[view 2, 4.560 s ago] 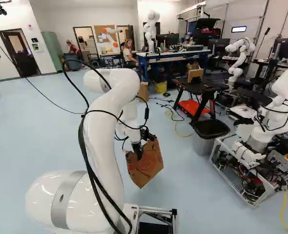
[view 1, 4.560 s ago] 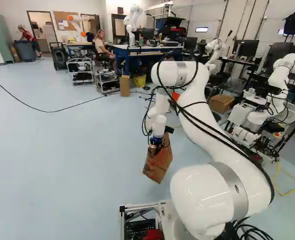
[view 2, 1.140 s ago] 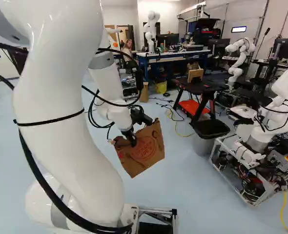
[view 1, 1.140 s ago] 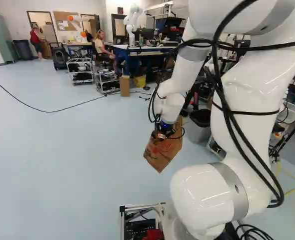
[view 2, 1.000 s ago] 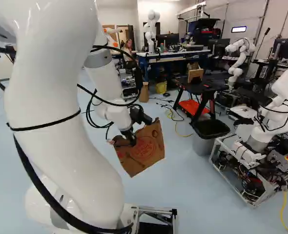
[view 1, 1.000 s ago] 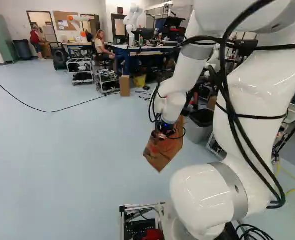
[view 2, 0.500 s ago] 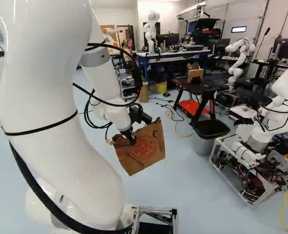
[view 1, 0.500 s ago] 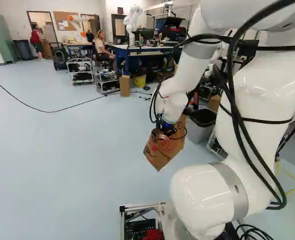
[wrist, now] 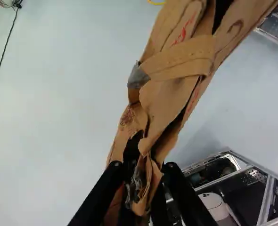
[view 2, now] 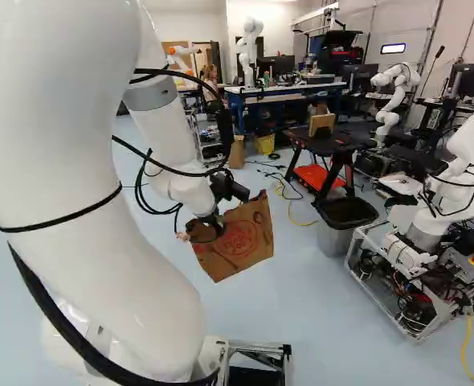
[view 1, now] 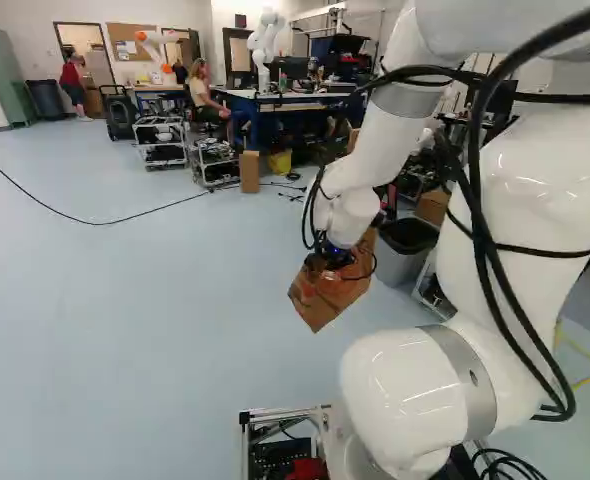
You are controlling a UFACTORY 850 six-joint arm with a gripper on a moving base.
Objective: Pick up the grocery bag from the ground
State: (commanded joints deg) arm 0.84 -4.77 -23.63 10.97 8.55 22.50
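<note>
Though crumpled, bag (wrist: 165, 99) between fingers (wrist: 102, 188).

Floor (view 1: 155, 300): pale blue, stretching before you, a black cable (view 1: 125, 221) snaking across it in the left base view.
Walls (view 1: 125, 10): white, where you see a corkboard (view 1: 125, 36) beside a doorway (view 1: 87, 60).
Bench (view 2: 235, 101): blue-framed, bearing monitors (view 2: 278, 66) across the room from you.
Window (view 2: 393, 48): small, bright, right of the bench in your right base view.

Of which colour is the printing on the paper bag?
The printing is red, clearest in the right base view.
</note>
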